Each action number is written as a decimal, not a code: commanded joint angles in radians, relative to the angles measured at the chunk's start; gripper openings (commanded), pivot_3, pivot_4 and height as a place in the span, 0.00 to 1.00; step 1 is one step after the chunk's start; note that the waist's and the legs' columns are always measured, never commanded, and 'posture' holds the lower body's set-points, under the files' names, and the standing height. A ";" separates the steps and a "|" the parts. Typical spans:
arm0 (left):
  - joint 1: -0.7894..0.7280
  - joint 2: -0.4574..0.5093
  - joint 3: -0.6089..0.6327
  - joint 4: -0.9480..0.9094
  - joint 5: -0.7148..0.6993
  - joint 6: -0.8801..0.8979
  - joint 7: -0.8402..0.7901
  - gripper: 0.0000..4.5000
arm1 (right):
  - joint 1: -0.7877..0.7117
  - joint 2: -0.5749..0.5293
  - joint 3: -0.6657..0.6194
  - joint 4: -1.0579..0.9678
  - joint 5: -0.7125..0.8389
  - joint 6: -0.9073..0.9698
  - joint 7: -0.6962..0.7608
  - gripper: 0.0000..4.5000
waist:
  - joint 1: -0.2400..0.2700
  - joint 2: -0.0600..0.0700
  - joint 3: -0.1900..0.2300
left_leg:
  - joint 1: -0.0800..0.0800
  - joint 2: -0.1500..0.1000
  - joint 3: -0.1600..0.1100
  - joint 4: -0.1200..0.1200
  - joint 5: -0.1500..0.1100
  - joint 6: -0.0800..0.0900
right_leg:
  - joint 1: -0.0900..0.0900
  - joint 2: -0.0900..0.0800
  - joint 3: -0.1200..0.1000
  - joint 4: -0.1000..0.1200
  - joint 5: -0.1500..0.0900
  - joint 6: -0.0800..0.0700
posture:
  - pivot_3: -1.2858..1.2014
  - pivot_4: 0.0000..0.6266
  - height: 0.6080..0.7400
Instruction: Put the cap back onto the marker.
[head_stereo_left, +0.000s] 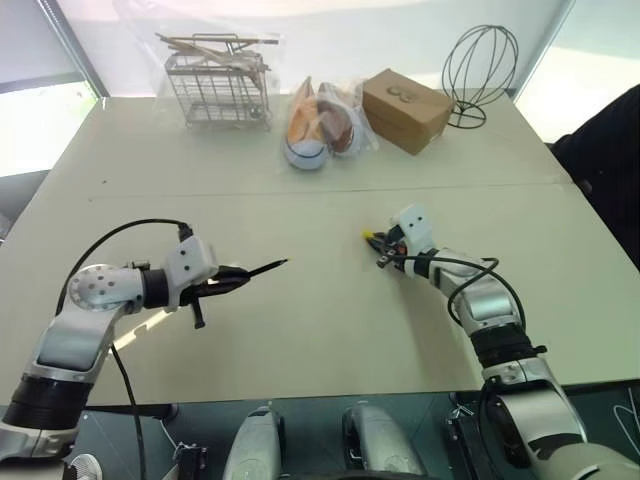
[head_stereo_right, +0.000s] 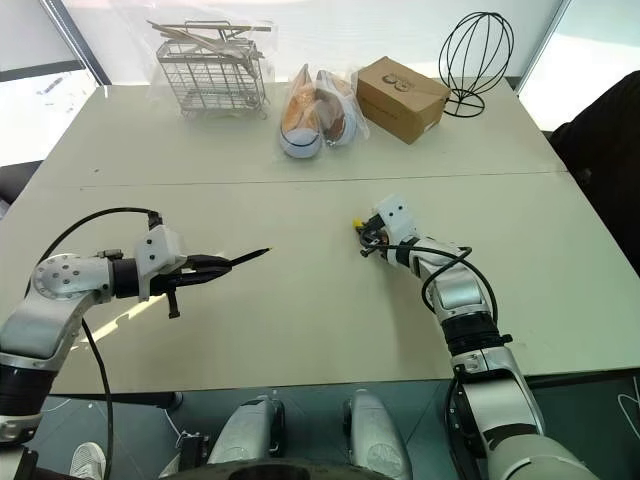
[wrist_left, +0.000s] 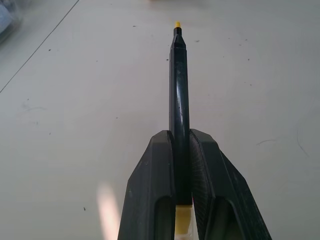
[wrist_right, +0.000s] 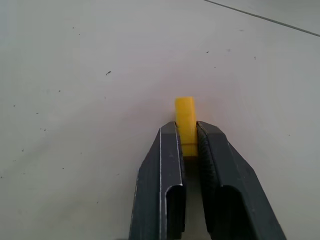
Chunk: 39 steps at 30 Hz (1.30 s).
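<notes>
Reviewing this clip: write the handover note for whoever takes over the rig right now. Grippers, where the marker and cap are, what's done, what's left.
Left gripper: shut on the marker, which sticks out past the fingers with its yellow tip bare.
Right gripper: shut on the cap, low over the table.
Done: both parts are gripped, one per arm.
Left: the two grippers are well apart across the table; bring them together, line the cap up with the marker's tip and press it on.
</notes>
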 joint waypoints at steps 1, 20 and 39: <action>-0.001 0.016 0.028 -0.037 -0.012 -0.010 0.006 0.00 | -0.004 -0.013 -0.005 -0.034 0.005 0.018 0.029 0.01 | 0.000 0.000 0.000 | 0.000 0.000 0.000 0.000 0.000 0.000 | 0.000 0.000 0.000 0.000 0.000 0.000 | 0.52 0.24 1.00; -0.116 0.005 -0.114 0.020 0.052 -0.123 -0.106 0.00 | 0.055 -0.201 0.200 -0.645 -0.016 0.071 0.305 0.01 | 0.004 0.000 0.000 | 0.000 0.000 -0.001 0.001 0.000 0.000 | 0.000 0.001 -0.001 0.000 0.000 0.000 | 0.52 0.24 1.00; -0.169 -0.031 -0.153 0.076 0.097 -0.187 -0.078 0.00 | 0.107 -0.245 0.269 -0.594 -0.146 -0.086 0.327 0.01 | 0.004 0.000 0.000 | -0.001 0.001 -0.001 0.005 0.000 0.000 | 0.001 0.002 0.000 0.001 0.000 0.000 | 0.52 0.24 1.00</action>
